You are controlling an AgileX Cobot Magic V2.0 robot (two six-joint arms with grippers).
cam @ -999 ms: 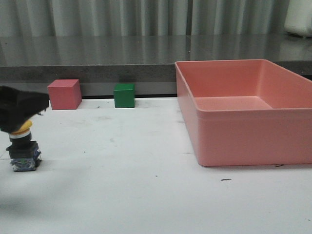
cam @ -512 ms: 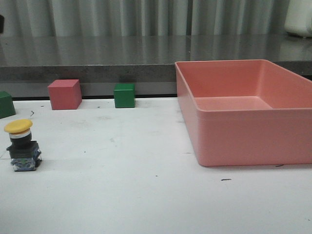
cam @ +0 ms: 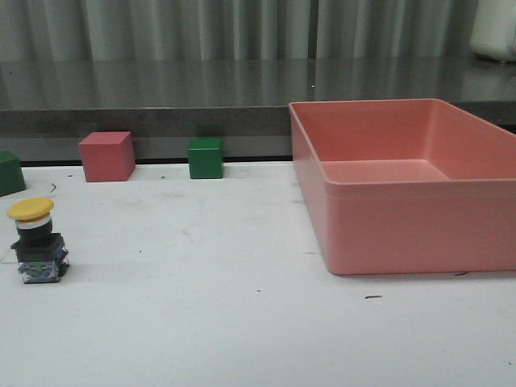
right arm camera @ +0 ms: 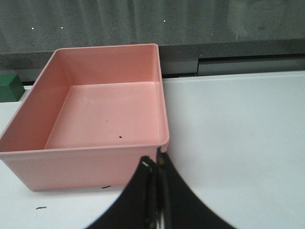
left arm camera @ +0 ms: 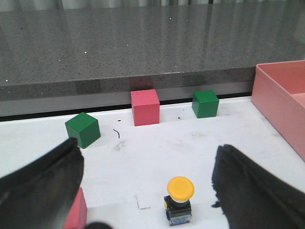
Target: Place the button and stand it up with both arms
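Observation:
The button (cam: 36,240) stands upright on the white table at the far left, yellow cap on top, dark base below. It also shows in the left wrist view (left arm camera: 179,202), free between the two wide-apart black fingers (left arm camera: 43,188). My left gripper (left arm camera: 147,191) is open, empty and raised above and on the near side of the button. My right gripper (right arm camera: 155,164) is shut and empty, its tips by the near right corner of the pink bin (right arm camera: 95,114). Neither gripper shows in the front view.
A large pink bin (cam: 403,218) fills the right side of the table. A pink cube (cam: 106,156) and a green cube (cam: 205,158) stand at the back edge, another green cube (cam: 10,172) at far left. A pink cube (left arm camera: 76,214) lies near the left fingers.
One second ago the left gripper was over the button's cap. It has let go and drawn away out of the front view. The button stays upright in place.

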